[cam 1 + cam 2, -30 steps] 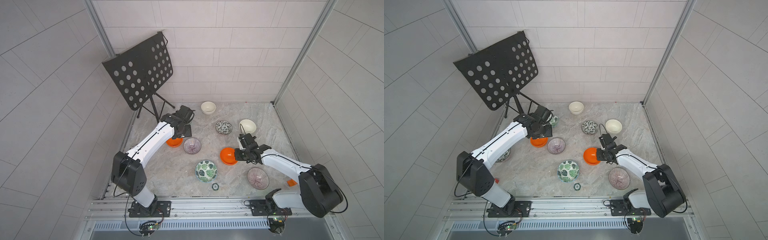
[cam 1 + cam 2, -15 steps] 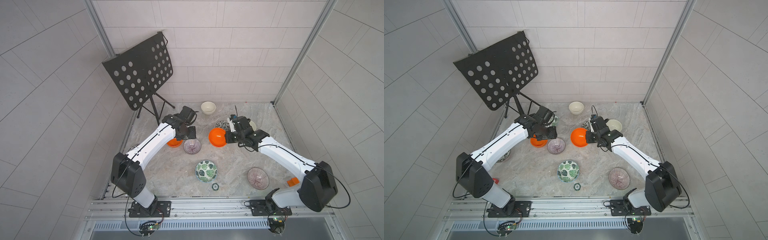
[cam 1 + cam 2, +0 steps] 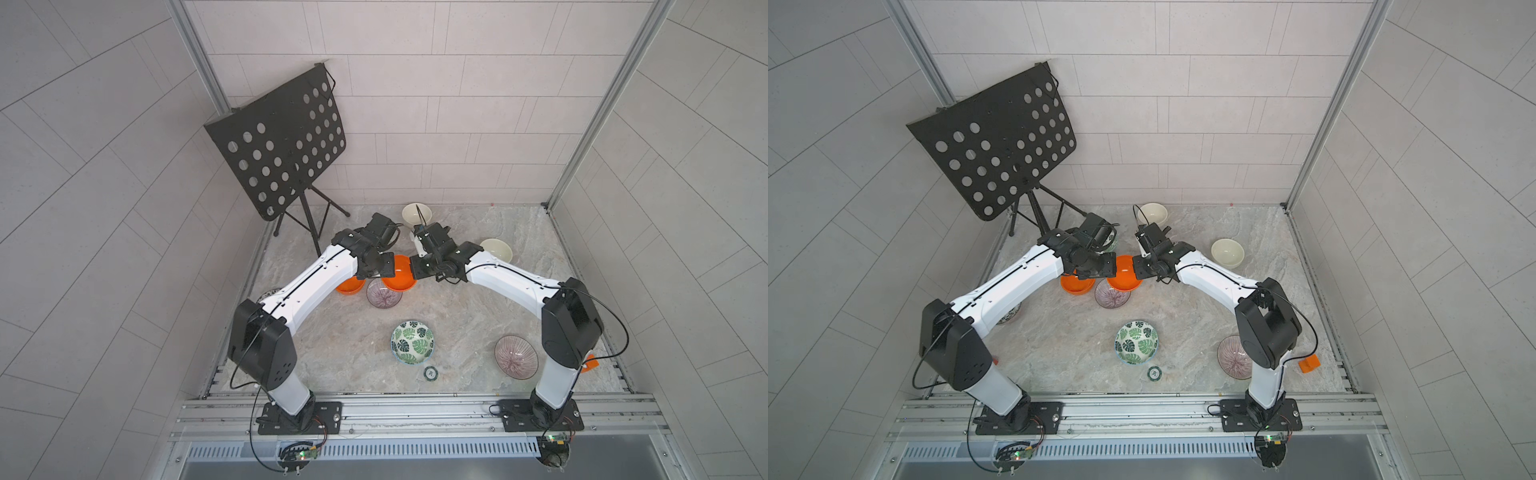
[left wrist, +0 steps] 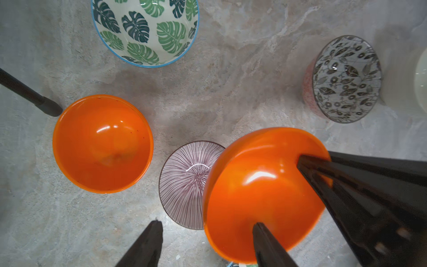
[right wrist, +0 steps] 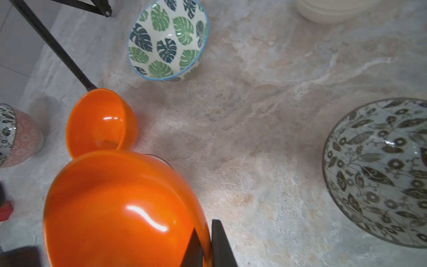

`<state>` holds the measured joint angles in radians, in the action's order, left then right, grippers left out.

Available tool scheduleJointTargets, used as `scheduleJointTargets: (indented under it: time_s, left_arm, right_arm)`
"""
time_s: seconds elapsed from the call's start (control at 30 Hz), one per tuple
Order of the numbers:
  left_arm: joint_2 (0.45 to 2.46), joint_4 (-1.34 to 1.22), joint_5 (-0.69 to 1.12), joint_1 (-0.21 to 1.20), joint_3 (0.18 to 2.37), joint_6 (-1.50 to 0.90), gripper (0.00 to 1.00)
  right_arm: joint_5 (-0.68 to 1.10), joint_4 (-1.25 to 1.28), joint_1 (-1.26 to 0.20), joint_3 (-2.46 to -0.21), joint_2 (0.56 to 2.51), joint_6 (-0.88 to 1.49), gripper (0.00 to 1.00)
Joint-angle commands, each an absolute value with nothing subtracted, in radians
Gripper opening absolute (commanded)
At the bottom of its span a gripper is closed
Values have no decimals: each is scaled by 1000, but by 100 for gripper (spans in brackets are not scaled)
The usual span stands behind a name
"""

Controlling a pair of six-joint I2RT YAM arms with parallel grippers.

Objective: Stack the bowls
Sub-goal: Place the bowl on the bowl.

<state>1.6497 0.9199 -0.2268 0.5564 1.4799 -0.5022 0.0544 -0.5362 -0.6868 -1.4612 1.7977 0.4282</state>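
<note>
My right gripper (image 5: pixel 205 228) is shut on the rim of an orange bowl (image 3: pixel 399 274) and holds it in the air above a purple striped bowl (image 4: pixel 184 185). My left gripper (image 4: pixel 206 223) is open. It straddles the opposite rim, with one finger (image 4: pixel 265 242) inside the bowl and the other outside. A second orange bowl (image 3: pixel 349 286) sits on the table just left of them. A green leaf-print bowl (image 3: pixel 412 341) and another purple bowl (image 3: pixel 516 356) stand nearer the front. Two cream bowls (image 3: pixel 417 214) (image 3: pixel 495 250) stand at the back.
A black music stand (image 3: pixel 282 145) rises at the back left, one leg (image 4: pixel 27 94) close to the resting orange bowl. A black-and-white leaf bowl (image 5: pixel 379 171) and another green leaf bowl (image 5: pixel 168 41) lie behind the grippers. A small green-rimmed disc (image 3: pixel 430 372) lies near the front.
My right arm lifted the orange bowl from the table's middle right and carried it up and left to the left gripper. The left fingers have narrowed a little around its rim.
</note>
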Motion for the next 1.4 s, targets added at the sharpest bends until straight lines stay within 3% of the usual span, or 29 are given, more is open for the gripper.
scheduleJointTargets:
  time_s: [0.0, 0.13, 0.3, 0.43, 0.47, 0.57, 0.67, 0.93, 1.37]
  left_arm:
    - [1684, 926, -308, 551, 1471, -525, 59]
    - [1690, 919, -336, 540, 1463, -540, 46]
    - [1689, 915, -307, 511, 1461, -544, 18]
    - [1681, 888, -243, 466, 1432, -560, 4]
    - [1681, 881, -223, 451, 1422, -567, 3]
    - [1674, 864, -209, 394, 1395, -590, 0]
    - [1657, 846, -215, 331, 1374, -614, 0]
    - [1635, 813, -230, 193, 1327, -680, 0]
    - [1725, 808, -211, 152, 1300, -712, 1]
  right_arm:
    - [78, -534, -706, -1517, 1817, 425, 0]
    - [82, -538, -722, -1540, 1834, 422, 0]
    - [94, -528, -730, -1563, 1854, 422, 0]
    - [93, -493, -730, -1570, 1866, 417, 5]
    - [87, -483, -730, -1572, 1867, 414, 10]
    - [83, -454, -729, -1580, 1858, 400, 43]
    - [67, -410, -729, -1560, 1815, 397, 53]
    - [35, -355, -714, -1457, 1686, 378, 57]
    - [47, -377, -700, -1389, 1667, 365, 57]
